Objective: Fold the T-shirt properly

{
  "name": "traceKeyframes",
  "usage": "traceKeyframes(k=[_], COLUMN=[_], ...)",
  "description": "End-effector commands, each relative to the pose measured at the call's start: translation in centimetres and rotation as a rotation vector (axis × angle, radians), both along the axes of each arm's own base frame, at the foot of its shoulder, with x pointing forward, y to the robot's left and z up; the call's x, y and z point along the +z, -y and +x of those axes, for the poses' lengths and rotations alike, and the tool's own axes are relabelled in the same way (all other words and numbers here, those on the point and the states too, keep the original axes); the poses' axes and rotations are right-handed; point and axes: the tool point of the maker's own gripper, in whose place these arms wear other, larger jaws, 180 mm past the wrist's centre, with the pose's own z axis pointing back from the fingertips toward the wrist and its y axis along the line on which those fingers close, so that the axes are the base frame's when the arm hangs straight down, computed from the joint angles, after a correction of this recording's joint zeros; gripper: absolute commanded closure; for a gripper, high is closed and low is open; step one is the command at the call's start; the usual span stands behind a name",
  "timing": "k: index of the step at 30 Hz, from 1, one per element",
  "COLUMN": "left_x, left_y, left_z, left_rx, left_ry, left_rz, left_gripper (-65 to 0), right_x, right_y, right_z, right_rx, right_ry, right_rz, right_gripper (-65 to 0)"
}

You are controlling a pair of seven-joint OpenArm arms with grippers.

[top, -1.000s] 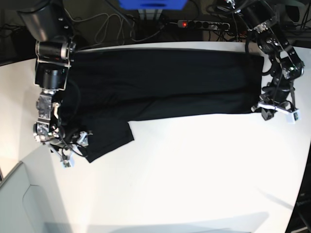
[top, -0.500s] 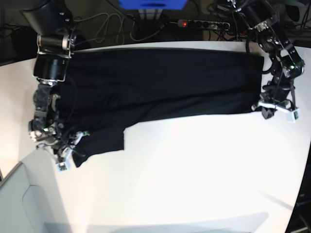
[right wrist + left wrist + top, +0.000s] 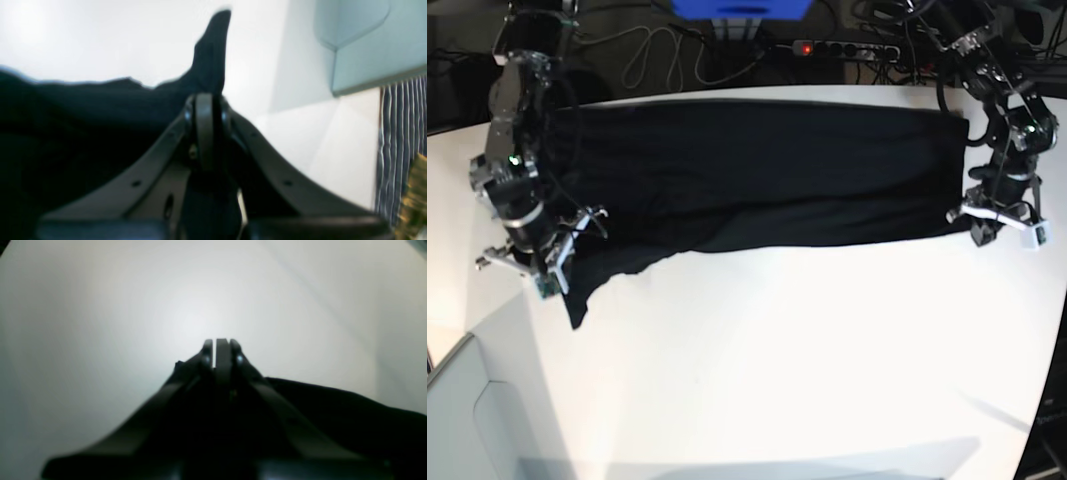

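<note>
A: While the T-shirt (image 3: 757,170) lies as a long black band across the far half of the white table (image 3: 827,350), I'd call the fold barely half done. Looks doubled lengthwise once, no print showing. Agree?

B: Roughly. One sleeve or corner hangs loose at the band's left end in the base view, trailing towards the table's near edge. Not squared off.

A: Right gripper (image 3: 552,262)?

B: Jaws closed, pinching that loose end. The right wrist view shows a tongue of black cloth poking up past the tips.

A: Left gripper (image 3: 987,228)?

B: Closed as well, at the opposite corner. The left wrist view shows the tips together with dark cloth running under them. I'd say it has the hem, though the blur keeps me from swearing to it.

A: Left to do?

B: Tuck the sleeve in, then the cross folds. Most of it, I'd judge.
</note>
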Motion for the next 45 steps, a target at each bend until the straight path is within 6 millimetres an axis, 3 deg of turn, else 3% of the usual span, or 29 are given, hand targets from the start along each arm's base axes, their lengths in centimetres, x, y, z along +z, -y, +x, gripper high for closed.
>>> traceKeyframes(k=[1, 4, 10, 17, 23, 27, 30, 38, 41, 45], left_x=[1.8, 2.1, 2.4, 1.8, 1.7, 1.7, 1.6, -1.6, -1.6, -1.1], left_y=[-0.2, -1.5, -2.9, -2.6, -4.0, -4.4, -4.4, -5.3, -5.5, -5.8], left_z=[0.6, -0.4, -0.9, -1.9, -3.5, -3.8, -3.9, -4.8, -4.9, -4.7], left_rx=[-0.008, 0.028, 0.056, 0.037, 0.064, 0.077, 0.079, 0.118, 0.119, 0.113], left_ry=[0.056, 0.056, 0.053, 0.036, 0.024, 0.021, 0.017, -0.051, -0.053, -0.049], left_rz=[0.027, 0.042, 0.061, 0.031, 0.023, 0.027, 0.025, -0.035, -0.033, -0.016], left_gripper=[0.0, 0.0, 0.0, 0.0, 0.0, 0.0, 0.0, 0.0, 0.0, 0.0], right_x=[1.9, 2.1, 0.8, -0.4, -1.3, -2.9, -3.6, -4.2, -4.2, -4.2], right_y=[-0.4, -0.7, 1.2, 2.0, 1.8, 0.4, -0.5, -0.5, 1.1, 1.4], right_z=[0.0, -1.9, -4.4, -6.0, -7.2, -9.0, -9.7, -10.7, -11.3, -11.5], right_rx=[0.027, 0.037, -0.015, -0.007, 0.002, 0.123, 0.141, 0.143, 0.105, 0.099], right_ry=[0.066, 0.066, 0.012, -0.046, -0.081, -0.160, -0.183, -0.213, -0.225, -0.228], right_rz=[-0.005, -0.018, -0.034, -0.067, -0.068, -0.094, -0.073, -0.072, -0.092, -0.097], right_gripper=[-0.1, -0.1, -0.1, -0.1, -0.1, 0.0, 0.0, 0.0, 0.0, 0.0])
